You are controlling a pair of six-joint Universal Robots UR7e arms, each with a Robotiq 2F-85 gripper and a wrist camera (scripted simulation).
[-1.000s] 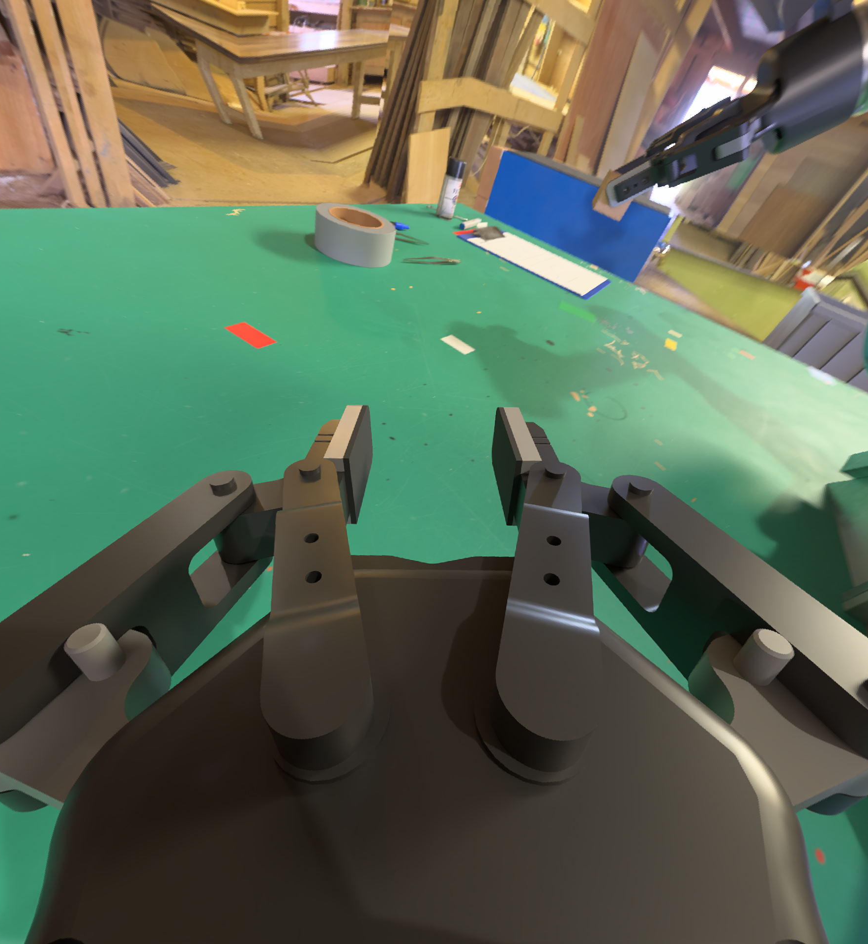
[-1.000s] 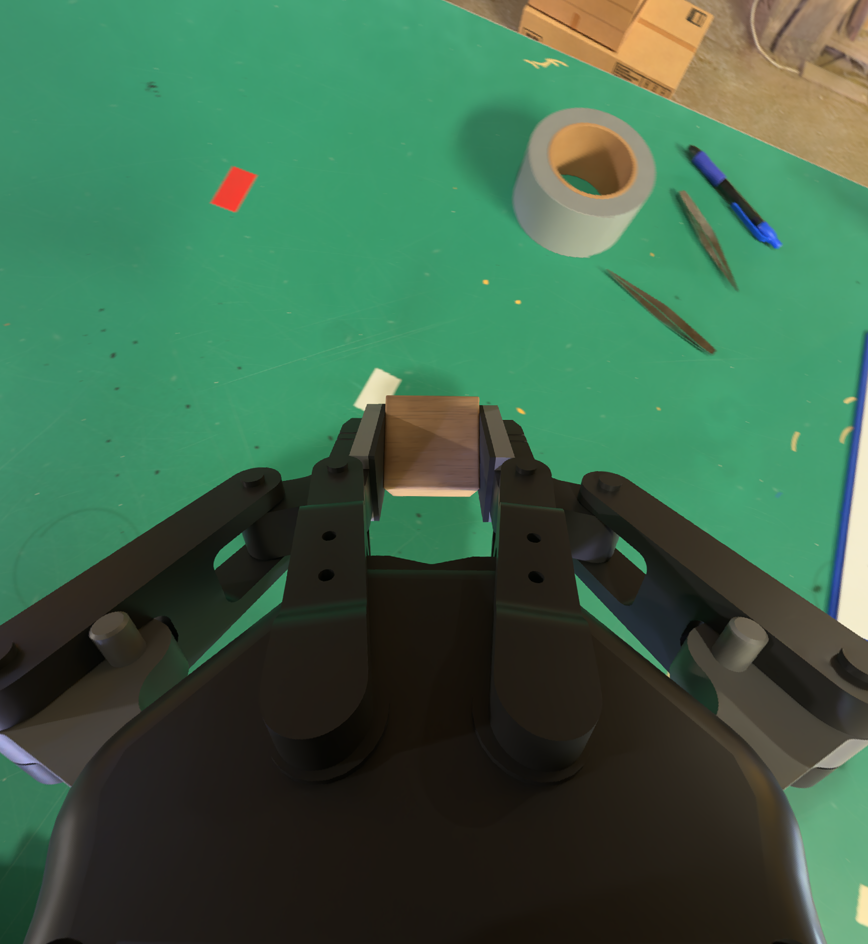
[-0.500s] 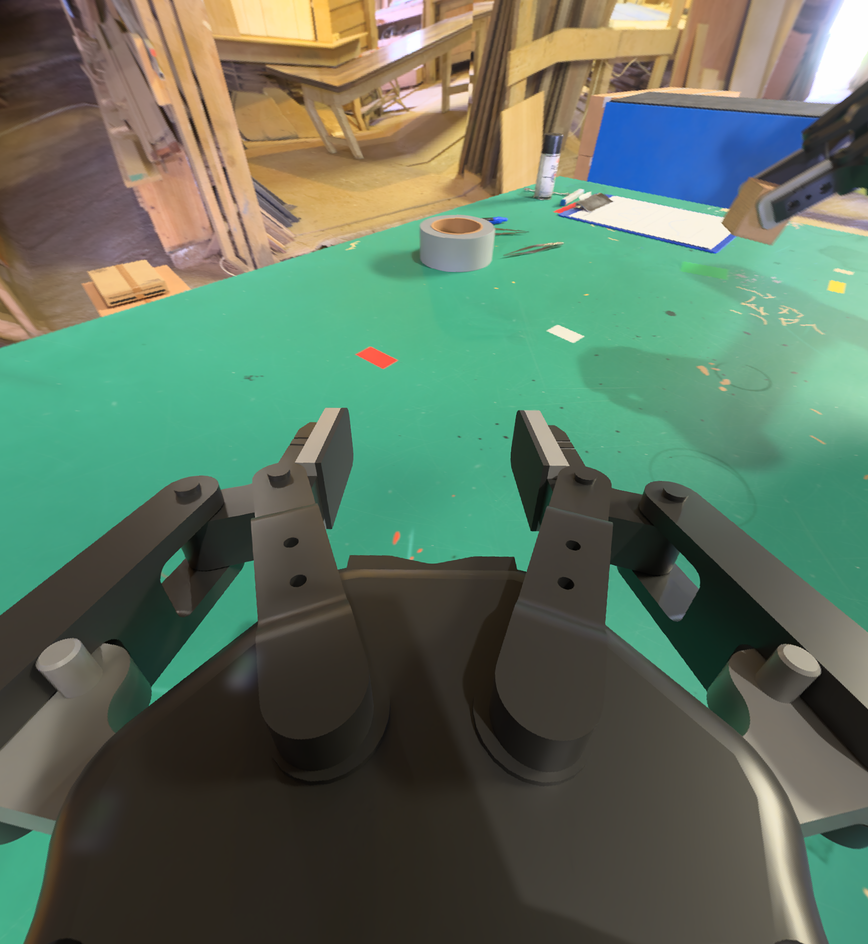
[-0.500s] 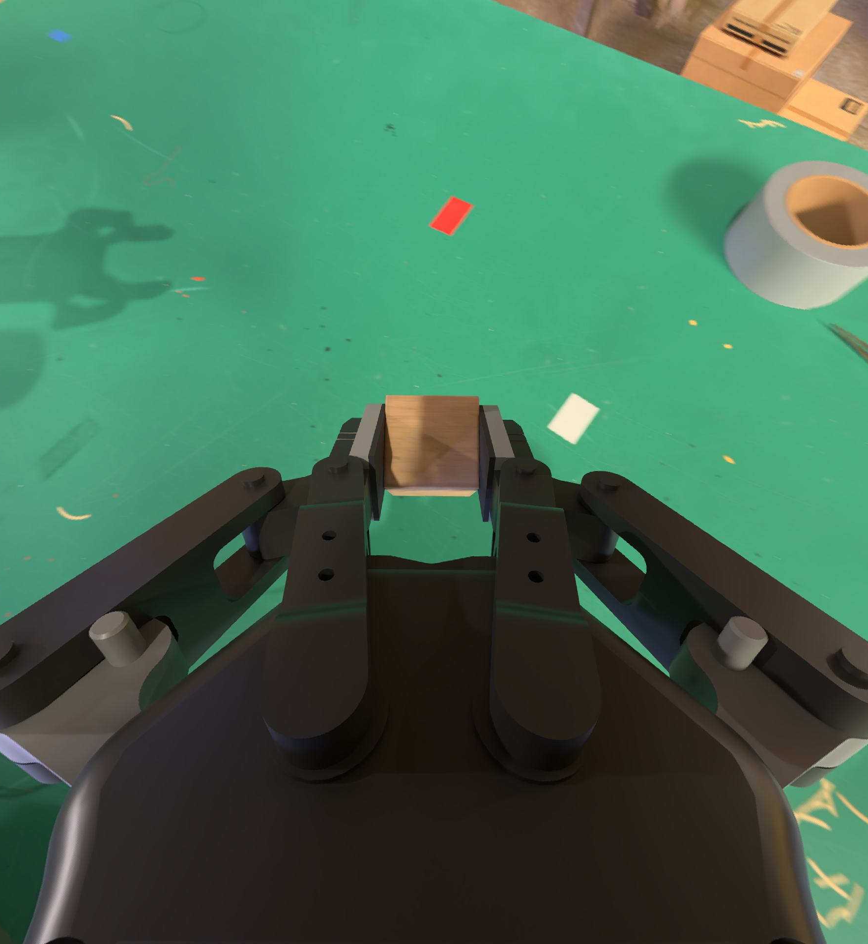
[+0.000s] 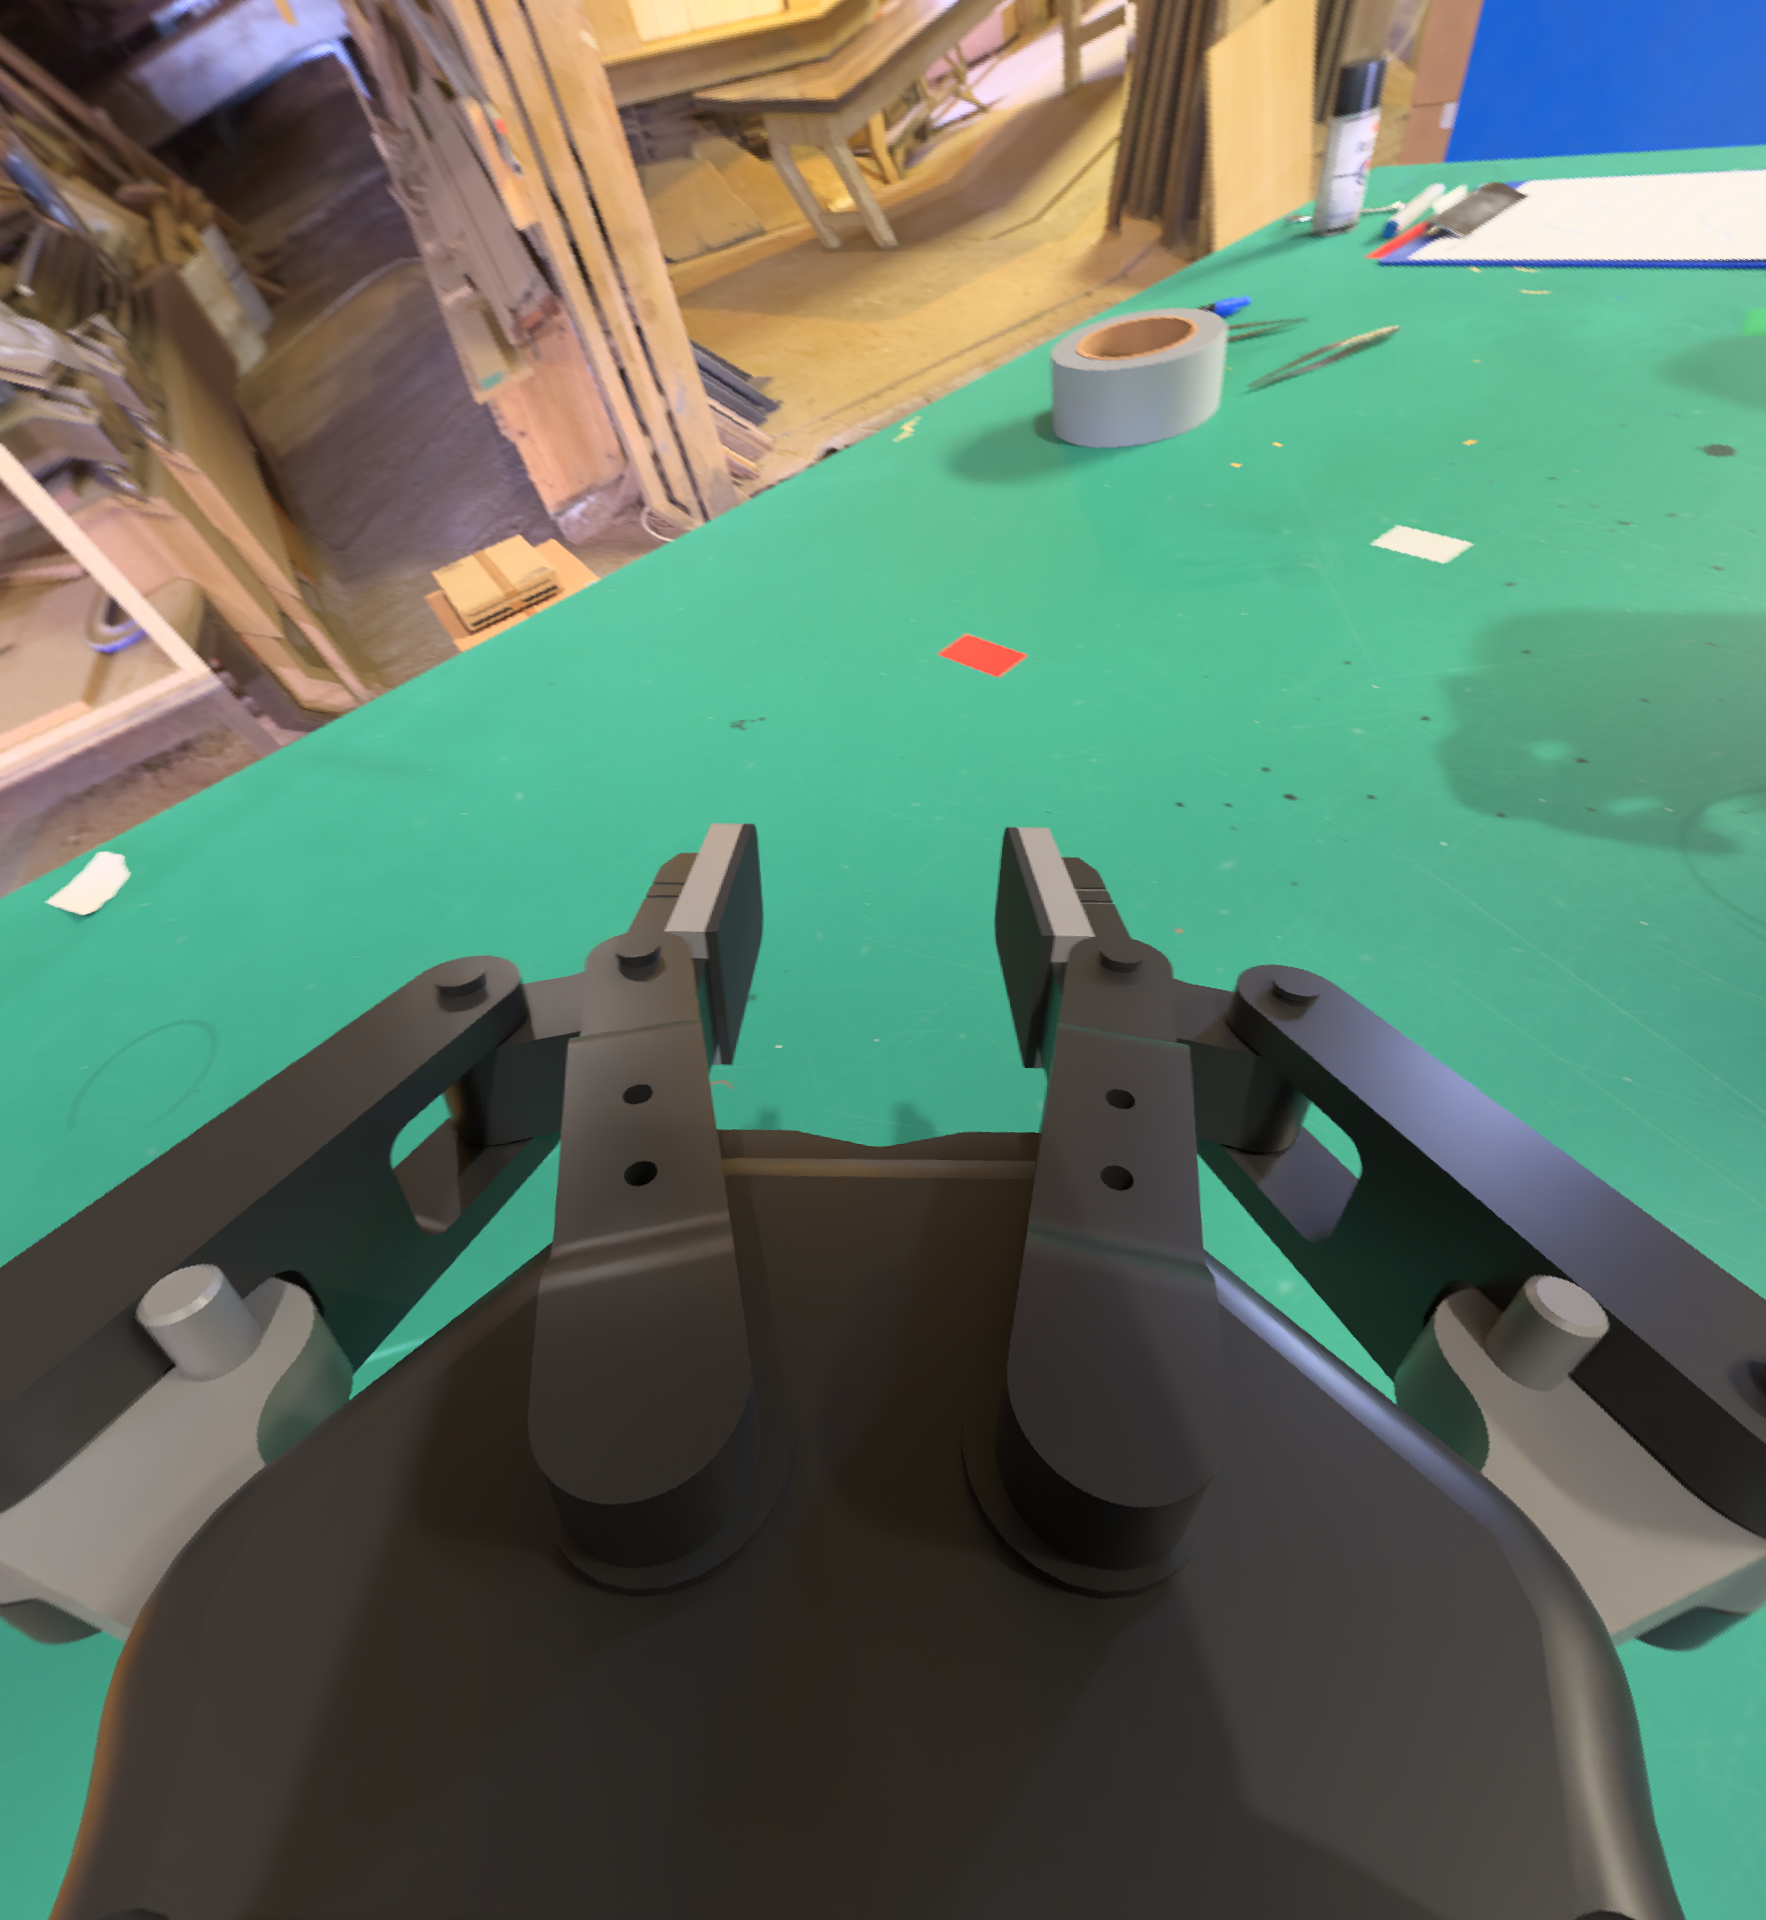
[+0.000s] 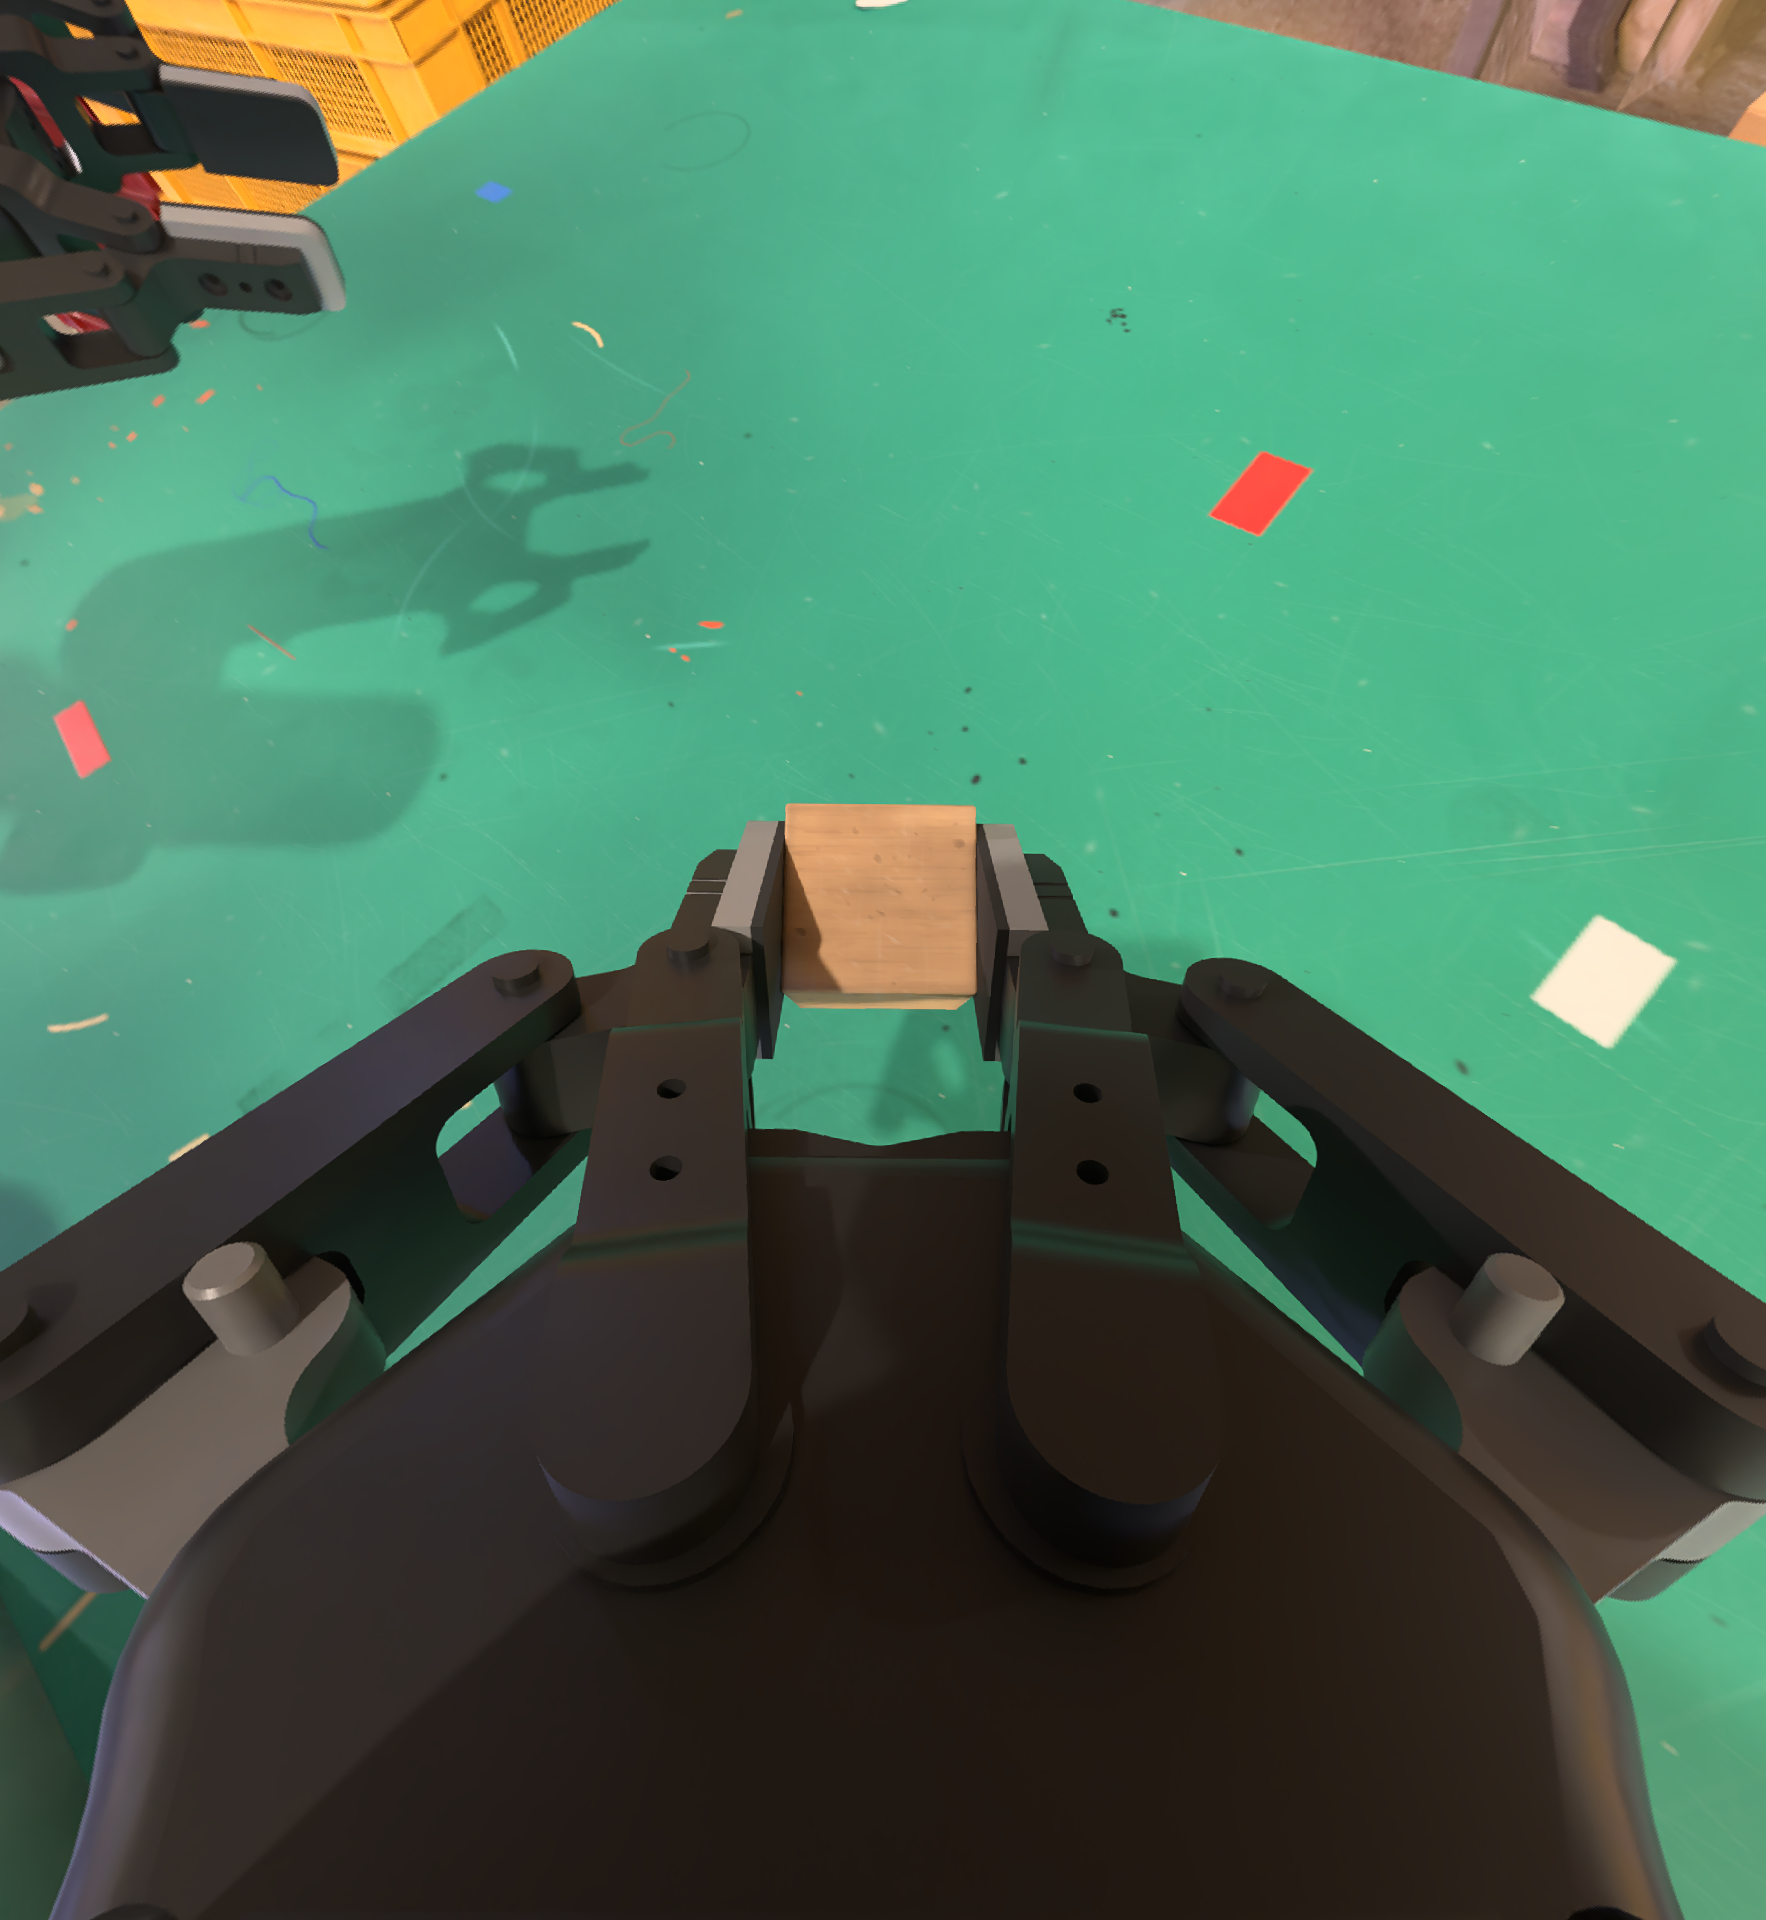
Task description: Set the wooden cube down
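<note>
Wooden cube (image 6: pixel 879 902), pale and speckled, sits pinched between the two pads of the right gripper (image 6: pixel 880 914), held above the green table (image 6: pixel 1066 312). Near right of it a white paper scrap (image 6: pixel 1603 980) lies flat; farther ahead is a red rectangle (image 6: pixel 1260 492). At far left the left gripper (image 6: pixel 323 208) hovers over the table edge. Seen from its own wrist, the left gripper (image 5: pixel 877 930) is spread and holds nothing, with a grey tape roll (image 5: pixel 1139 376) far ahead.

right gripper (image 6: pixel 879 914): swung with wooden cube (image 6: pixel 879 902) away from tape roll (image 5: pixel 1137 376), toward left gripper (image 6: pixel 323 218)
left gripper: turned toward table's (image 5: pixel 1170 727) left edge
</note>
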